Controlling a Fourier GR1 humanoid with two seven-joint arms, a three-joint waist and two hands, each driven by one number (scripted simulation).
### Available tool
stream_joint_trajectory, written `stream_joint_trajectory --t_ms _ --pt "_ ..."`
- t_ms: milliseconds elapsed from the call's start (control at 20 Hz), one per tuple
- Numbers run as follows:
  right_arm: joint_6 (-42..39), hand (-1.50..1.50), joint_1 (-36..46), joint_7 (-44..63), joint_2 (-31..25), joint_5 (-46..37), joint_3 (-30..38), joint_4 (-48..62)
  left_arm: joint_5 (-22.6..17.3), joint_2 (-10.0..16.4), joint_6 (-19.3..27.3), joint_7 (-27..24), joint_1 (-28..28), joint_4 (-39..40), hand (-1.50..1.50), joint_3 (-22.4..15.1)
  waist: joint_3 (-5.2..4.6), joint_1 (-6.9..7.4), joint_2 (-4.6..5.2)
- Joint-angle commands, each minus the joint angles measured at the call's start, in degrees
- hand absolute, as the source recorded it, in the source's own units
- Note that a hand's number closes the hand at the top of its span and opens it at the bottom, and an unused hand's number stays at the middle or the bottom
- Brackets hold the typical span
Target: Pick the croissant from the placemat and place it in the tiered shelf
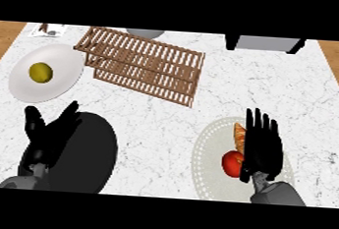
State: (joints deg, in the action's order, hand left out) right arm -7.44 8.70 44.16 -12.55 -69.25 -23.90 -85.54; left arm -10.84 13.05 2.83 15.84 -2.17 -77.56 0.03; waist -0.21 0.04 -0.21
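An orange-brown croissant lies on the pale round placemat at the lower right, partly hidden under my right hand. That hand is spread flat over the mat with its fingers straight, pointing away from me. A red tomato sits on the same mat, just left of the hand's palm. The brown slatted tiered shelf stands at the upper middle of the marble counter. My left hand rests open at the lower left, fingers up, holding nothing.
A white plate with a yellow-green fruit lies at the upper left. A dark round plate sits beside my left hand. A grey bowl and a grey box stand at the far edge.
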Motion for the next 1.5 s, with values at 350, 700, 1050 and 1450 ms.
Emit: stream_joint_trajectory --t_ms 350,700,1050,1450 --pt "8.1 -1.50 -1.7 -8.8 2.3 -3.1 3.3 6.9 2.8 -2.5 -0.4 -1.5 1.0 0.3 0.00 1.0 0.22 0.05 0.21" --pt "-7.2 1.50 0.9 -14.3 -3.1 -3.6 -0.5 12.2 2.5 -2.3 -1.1 -0.3 0.8 -0.3 0.00 1.0 0.13 0.97 0.35" --pt "1.4 1.50 1.8 -17.8 3.3 -0.9 1.7 13.9 3.2 -2.5 0.0 2.1 -3.0 0.9 0.00 1.4 0.23 0.18 0.30" --pt "4.1 1.50 0.9 -11.8 12.0 0.3 -6.9 4.5 1.6 -0.6 -3.2 1.2 -1.0 -0.4 0.00 2.3 0.30 1.65 0.33"
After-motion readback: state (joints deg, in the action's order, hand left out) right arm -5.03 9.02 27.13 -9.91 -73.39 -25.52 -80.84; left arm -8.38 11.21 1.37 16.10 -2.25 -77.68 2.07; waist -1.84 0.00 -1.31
